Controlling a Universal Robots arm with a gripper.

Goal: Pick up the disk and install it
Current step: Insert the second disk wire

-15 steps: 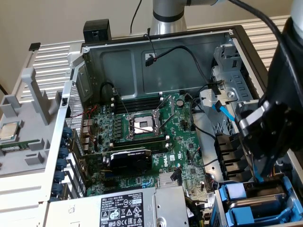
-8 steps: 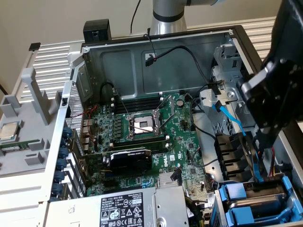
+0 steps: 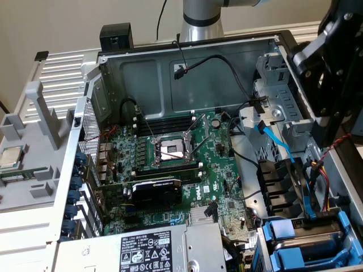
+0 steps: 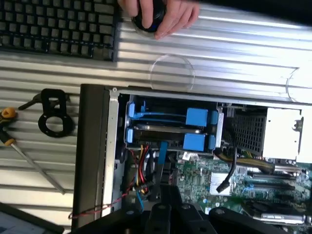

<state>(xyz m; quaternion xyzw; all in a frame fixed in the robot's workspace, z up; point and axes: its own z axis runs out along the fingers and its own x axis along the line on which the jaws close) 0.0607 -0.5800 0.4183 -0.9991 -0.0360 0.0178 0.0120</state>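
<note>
Gripper (image 3: 334,73) high above open PC case (image 3: 187,62), jaws closed, empty; two blue carriers (image 4: 195,129) seated in drive bay; install looks done.

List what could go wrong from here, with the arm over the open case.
1. Red and yellow wires and a blue cable run loose beside the drive bay. The gripper hangs close to them and could snag one.
2. A person's hand rests on the bench just outside the case, probably within the arm's sweep.
3. The processor socket lies uncovered, so anything dropped could damage it.
</note>
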